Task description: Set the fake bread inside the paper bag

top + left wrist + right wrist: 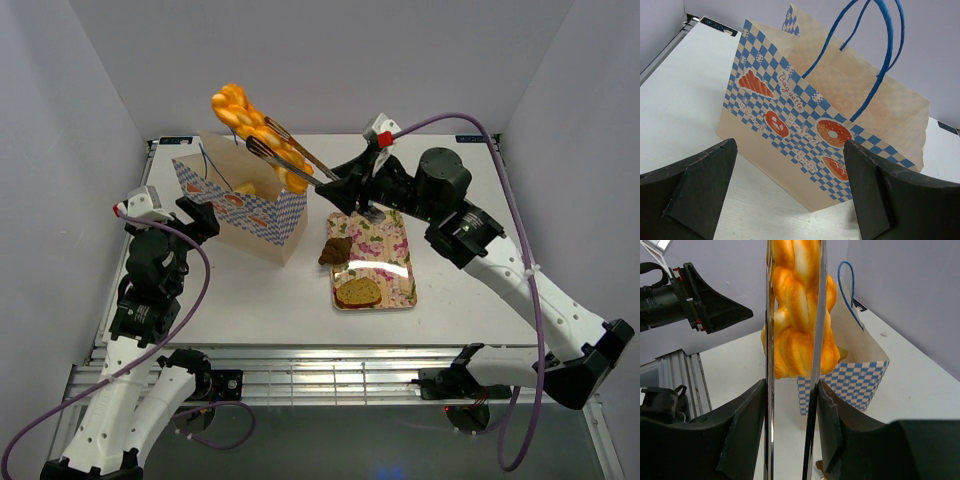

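The right end effector point(345, 186) is clamped on metal tongs point(300, 160), which pinch a braided orange loaf point(248, 118) held high over the paper bag point(245, 215) standing on the bench. The left end effector point(203, 218) gapes wide and empty, just left of the bag. The loaf is best centred over the mouth, clear of the blue handles point(880, 60). It should then be lowered well inside before the tongs are eased.

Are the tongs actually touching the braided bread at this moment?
Touching. The right wrist view shows both arms of the tongs pressed flat against the sides of the braided bread, which is pinched between them.
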Available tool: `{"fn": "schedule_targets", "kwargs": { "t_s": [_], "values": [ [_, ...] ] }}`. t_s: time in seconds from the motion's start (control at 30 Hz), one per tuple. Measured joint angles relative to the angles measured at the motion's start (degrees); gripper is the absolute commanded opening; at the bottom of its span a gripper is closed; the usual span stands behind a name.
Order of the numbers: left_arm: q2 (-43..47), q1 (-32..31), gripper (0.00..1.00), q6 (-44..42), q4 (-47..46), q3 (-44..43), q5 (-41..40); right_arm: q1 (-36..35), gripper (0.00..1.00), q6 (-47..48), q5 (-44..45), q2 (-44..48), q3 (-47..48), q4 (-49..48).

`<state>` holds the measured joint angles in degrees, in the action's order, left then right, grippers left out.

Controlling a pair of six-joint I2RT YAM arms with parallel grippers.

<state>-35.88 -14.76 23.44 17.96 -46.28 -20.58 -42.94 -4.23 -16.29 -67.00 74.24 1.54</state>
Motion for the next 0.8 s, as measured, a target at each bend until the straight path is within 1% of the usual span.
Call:
{"fn": "schedule_targets", "kwargs": {
  "t_s": [0.23,0.4,0.57,0.8],
  "values": [
    [0.50,0.00,0.98,0.04,0.04,0.02,-2.49,0.00,0.50,3.82,-7.89,-10.99,10.34,0.72],
    [0.83,0.00,0.98,0.20,0.83,0.00,-5.51,0.00,0.50,6.56,-10.88,-17.38,17.16,3.30],
    [1.95,0.00,0.98,0.61,2.05,0.00,-10.43,0.00,0.50,8.98,-12.00,-22.80,22.49,5.53],
    [2.54,0.00,0.98,0.66,2.19,0.00,-12.44,0.00,0.50,11.76,-11.93,-29.20,26.69,9.27]
  ]
}}
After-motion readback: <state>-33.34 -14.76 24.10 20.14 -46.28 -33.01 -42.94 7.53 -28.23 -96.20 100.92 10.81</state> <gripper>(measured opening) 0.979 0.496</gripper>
